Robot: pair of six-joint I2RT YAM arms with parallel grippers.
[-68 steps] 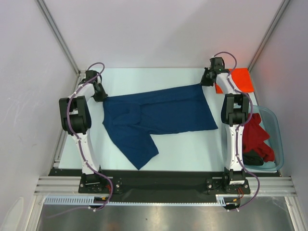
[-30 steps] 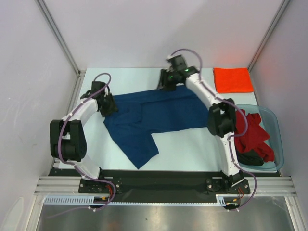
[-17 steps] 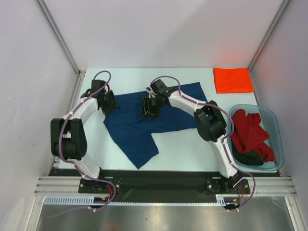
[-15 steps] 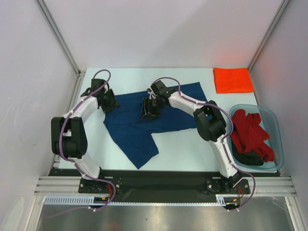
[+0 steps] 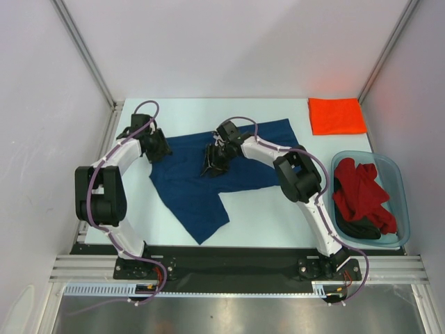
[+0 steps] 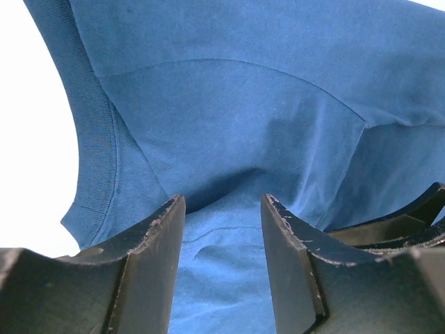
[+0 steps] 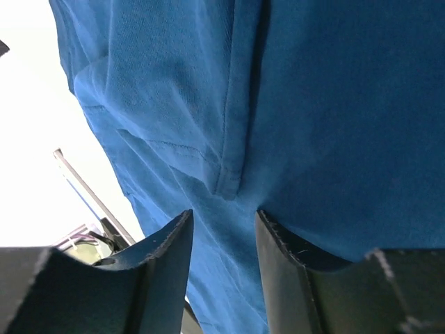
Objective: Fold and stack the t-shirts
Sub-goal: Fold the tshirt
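Top view showed the navy shirt (image 5: pixel 240 167) folded in half lengthwise, long axis left to right. Left gripper (image 5: pixel 154 147) sat on its left edge, right gripper (image 5: pixel 214 158) mid-shirt; both stood half open astride it, nothing clearly pinched.

No text, label, brand, number or sign can be read in any of the views. The navy t-shirt (image 5: pixel 188 188) shows only plain blue cloth, both from overhead and in the two close wrist views, with no legible print.
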